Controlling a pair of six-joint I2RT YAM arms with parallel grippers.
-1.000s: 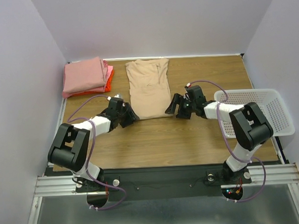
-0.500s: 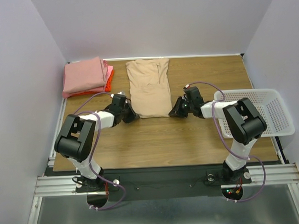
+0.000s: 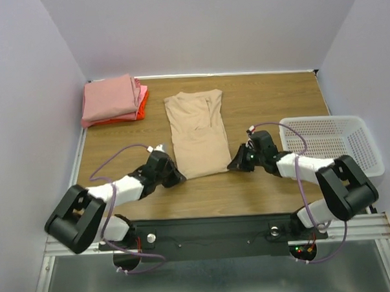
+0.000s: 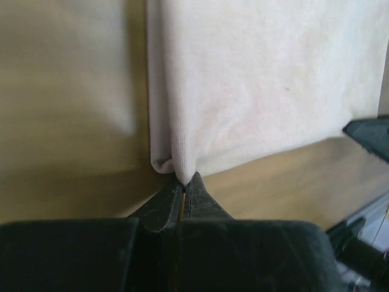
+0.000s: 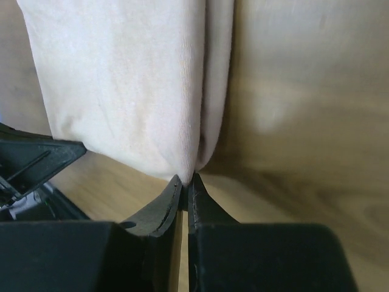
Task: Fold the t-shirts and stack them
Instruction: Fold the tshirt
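Tan t-shirt (image 3: 195, 130) between low, outstretched arms (image 3: 129, 184)

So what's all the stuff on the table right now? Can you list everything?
tan t-shirt: one, tan/beige, folded into a long strip, lying flat in the middle of the table
folded shirt stack: one pile, salmon-pink on top with orange-red showing underneath, far left corner of the table
basket: one, white plastic mesh, right edge of the table
table: one, brown wood, under everything
arms: two, black and white, reaching in from the near edge
left gripper: one, black, pinched shut on the near left corner of the tan t-shirt
right gripper: one, black, pinched shut on the near right corner of the tan t-shirt
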